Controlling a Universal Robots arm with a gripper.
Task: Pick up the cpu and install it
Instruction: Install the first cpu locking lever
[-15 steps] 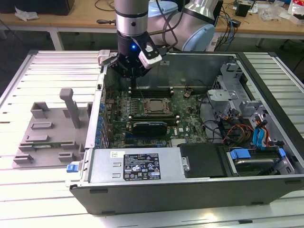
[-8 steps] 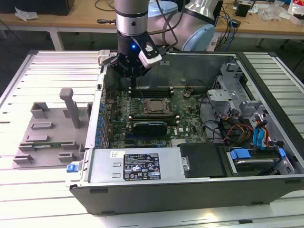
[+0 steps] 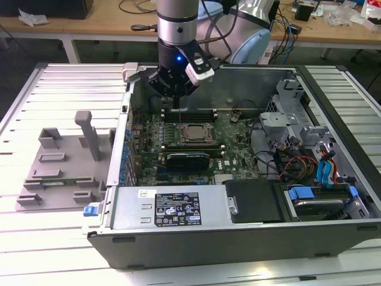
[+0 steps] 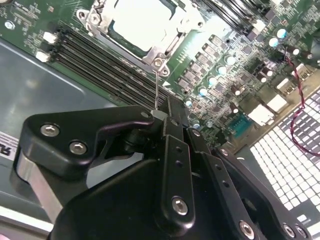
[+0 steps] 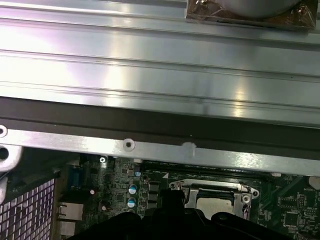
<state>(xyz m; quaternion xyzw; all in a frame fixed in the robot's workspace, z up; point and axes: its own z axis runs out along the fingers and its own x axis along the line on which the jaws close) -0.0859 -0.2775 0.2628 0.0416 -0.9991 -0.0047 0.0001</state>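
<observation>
Cpu (image 4: 142,22), silvery and flat, sits in the metal-framed socket (image 4: 159,61) on the green motherboard (image 4: 235,75), as I read it. My gripper (image 3: 177,95) hangs upright just above it, fingers pressed together on a thin rod (image 4: 156,90). Black expansion card (image 3: 188,159) lies beside the socket.

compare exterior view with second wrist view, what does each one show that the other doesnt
The exterior view alone takes in the whole open computer case, the grey fixture tray at that view's left, the black expansion card and the drive bays with blue tabs. The second wrist view alone shows the memory slots and capacitors close up. Both show the gripper above the motherboard and the cpu seated in its socket.
</observation>
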